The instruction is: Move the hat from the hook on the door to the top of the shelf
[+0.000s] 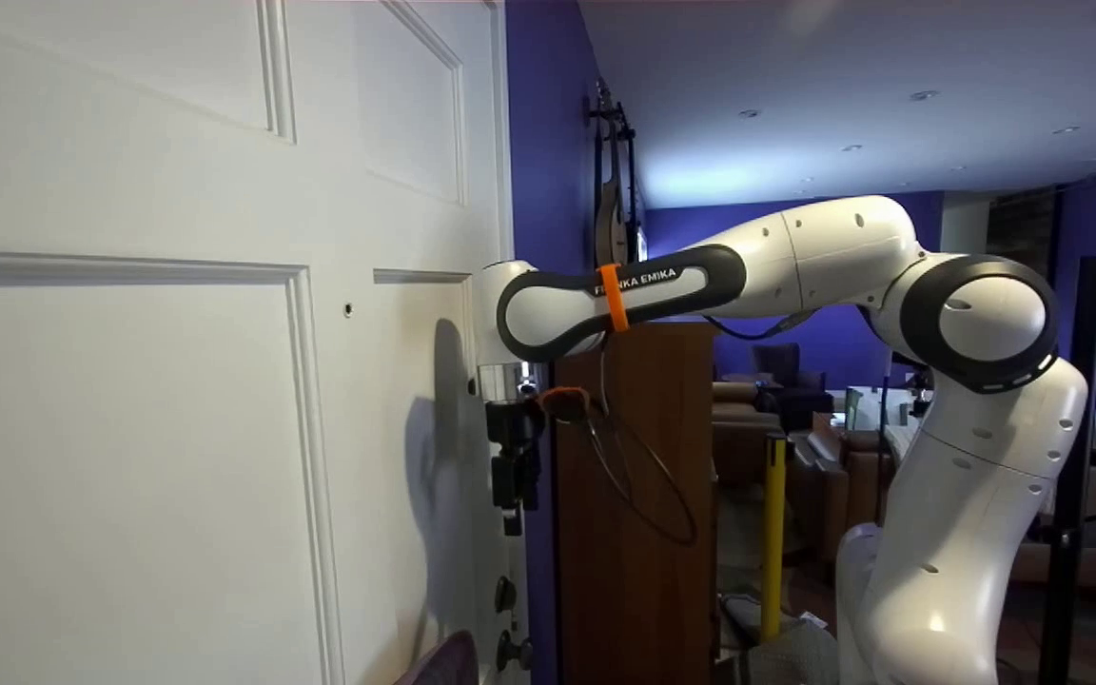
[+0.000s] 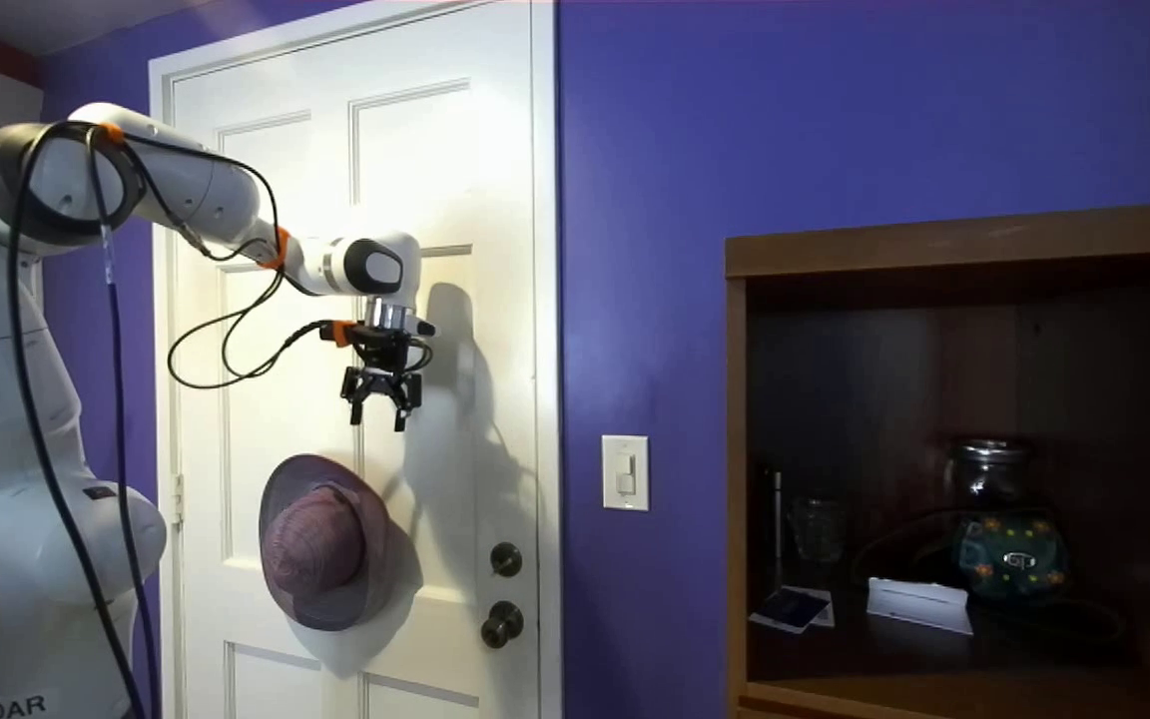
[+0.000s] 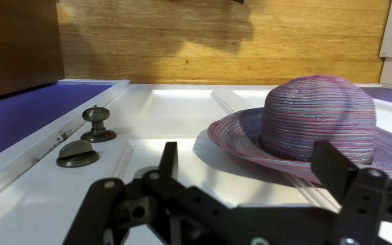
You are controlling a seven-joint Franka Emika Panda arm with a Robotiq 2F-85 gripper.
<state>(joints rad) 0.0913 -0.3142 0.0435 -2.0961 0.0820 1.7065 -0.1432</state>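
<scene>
Hanging against the door point(image 2: 495, 439), hat point(image 2: 320, 544): seen lower left in an exterior view, below and left of the gripper point(image 2: 378, 420); jaws held apart, nothing gripped.

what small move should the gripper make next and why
I'd probably slide the gripper sideways, away from the doorknob, to line it up over the hat. The gripper is open and empty, and in an exterior view the hat hangs on the door lower than the gripper and farther from the doorknob.
</scene>
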